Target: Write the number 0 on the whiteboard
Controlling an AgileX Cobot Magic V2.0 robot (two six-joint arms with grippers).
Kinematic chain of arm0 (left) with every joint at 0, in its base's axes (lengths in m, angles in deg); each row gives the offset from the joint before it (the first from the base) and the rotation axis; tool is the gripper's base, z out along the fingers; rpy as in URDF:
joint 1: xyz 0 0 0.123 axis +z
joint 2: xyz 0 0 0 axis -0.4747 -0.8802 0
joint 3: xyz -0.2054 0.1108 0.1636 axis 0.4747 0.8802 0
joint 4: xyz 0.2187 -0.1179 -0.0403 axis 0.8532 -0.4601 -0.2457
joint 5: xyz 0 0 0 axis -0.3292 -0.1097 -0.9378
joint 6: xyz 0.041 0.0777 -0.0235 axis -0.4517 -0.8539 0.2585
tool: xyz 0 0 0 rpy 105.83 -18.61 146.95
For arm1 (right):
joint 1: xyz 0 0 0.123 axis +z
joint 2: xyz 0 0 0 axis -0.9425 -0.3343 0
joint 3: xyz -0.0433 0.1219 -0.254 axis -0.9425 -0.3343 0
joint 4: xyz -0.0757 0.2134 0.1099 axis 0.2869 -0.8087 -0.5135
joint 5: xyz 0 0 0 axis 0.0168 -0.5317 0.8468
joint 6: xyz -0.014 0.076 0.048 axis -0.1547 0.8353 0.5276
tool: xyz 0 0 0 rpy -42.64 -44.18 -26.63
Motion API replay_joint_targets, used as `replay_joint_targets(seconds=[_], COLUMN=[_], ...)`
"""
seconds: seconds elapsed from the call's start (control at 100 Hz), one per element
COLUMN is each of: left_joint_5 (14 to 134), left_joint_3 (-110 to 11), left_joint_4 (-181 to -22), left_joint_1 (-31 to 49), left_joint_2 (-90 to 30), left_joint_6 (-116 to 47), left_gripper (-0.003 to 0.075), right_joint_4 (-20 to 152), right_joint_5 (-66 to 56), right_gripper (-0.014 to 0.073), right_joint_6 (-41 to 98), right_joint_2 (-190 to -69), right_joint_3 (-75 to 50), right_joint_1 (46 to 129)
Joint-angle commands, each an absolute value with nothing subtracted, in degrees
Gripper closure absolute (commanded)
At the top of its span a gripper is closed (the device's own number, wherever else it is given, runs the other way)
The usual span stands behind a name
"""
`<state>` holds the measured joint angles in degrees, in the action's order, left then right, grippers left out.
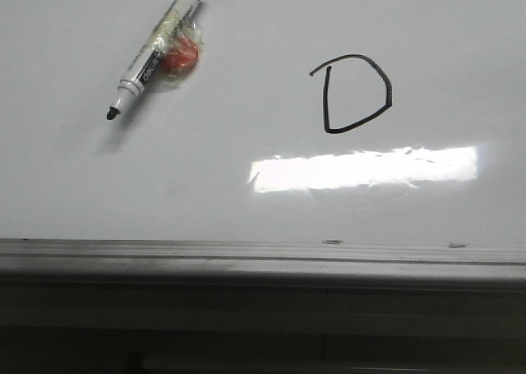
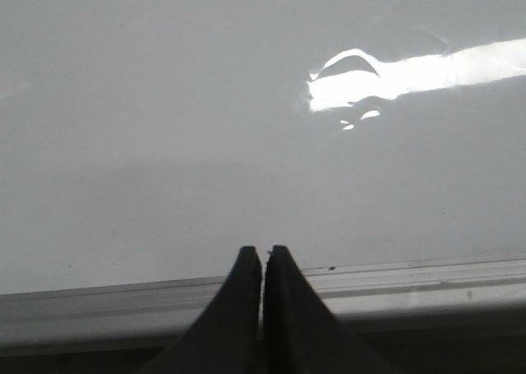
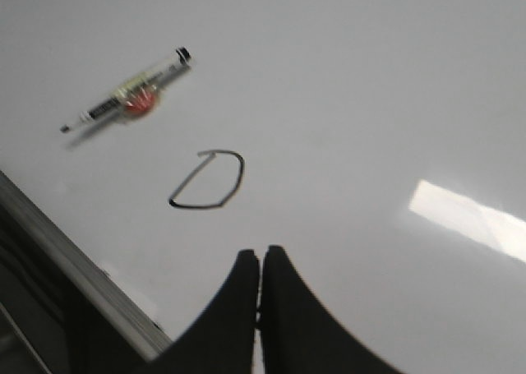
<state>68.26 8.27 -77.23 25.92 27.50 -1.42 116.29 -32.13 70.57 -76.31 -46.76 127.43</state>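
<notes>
The number 0 [image 1: 355, 94] is a thin black D-shaped loop drawn on the whiteboard [image 1: 246, 201], right of centre. It also shows in the right wrist view [image 3: 209, 181], a little beyond my right gripper [image 3: 261, 253], which is shut and empty above the board. A black marker [image 1: 154, 49] with a white barrel and an orange lump taped to it lies uncapped on the board at the far left; it shows in the right wrist view too [image 3: 127, 101]. My left gripper [image 2: 263, 253] is shut and empty over the board's near frame strip [image 2: 411, 279].
A bright rectangular light glare [image 1: 362, 168] lies on the board below the drawn loop. The grey metal frame strip [image 1: 263, 255] runs along the board's near edge, with a dark drop below it.
</notes>
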Motion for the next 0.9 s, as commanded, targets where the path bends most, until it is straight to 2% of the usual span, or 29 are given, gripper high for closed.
replay_joint_targets(seconds=[0.0, 0.18, 0.31, 0.43, 0.61, 0.72, 0.89], left_joint_5=[71.59, 71.59, 71.59, 71.59, 71.59, 71.59, 71.59], left_joint_3=[10.16, 10.16, 10.16, 10.16, 10.16, 10.16, 10.16], left_joint_4=[-77.74, -77.74, -77.74, -77.74, -77.74, -77.74, -77.74], left_joint_1=[26.01, 26.01, 26.01, 26.01, 26.01, 26.01, 26.01], left_joint_2=[28.68, 28.68, 28.68, 28.68, 28.68, 28.68, 28.68], left_joint_6=[-1.42, -1.42, -1.42, -1.42, -1.42, -1.42, -1.42], left_gripper=[0.074, 0.074, 0.074, 0.074, 0.074, 0.074, 0.074], right_joint_4=[121.08, 133.59, 125.48, 115.54, 95.75, 93.62, 93.73], right_joint_5=[-36.86, -28.81, -26.26, -18.34, 0.05, 13.26, 3.13], right_gripper=[0.0641, 0.0641, 0.0641, 0.0641, 0.0641, 0.0641, 0.0641], right_joint_6=[70.44, 84.78, 85.27, 80.81, 60.51, 56.89, 56.89], right_joint_2=[-76.98, -76.98, -77.66, -77.65, -77.65, -77.65, -76.65], right_joint_3=[-46.27, -52.52, -56.16, -60.31, -68.16, -74.96, -74.78], right_joint_1=[126.94, 126.62, 122.11, 113.38, 96.08, 86.94, 82.39])
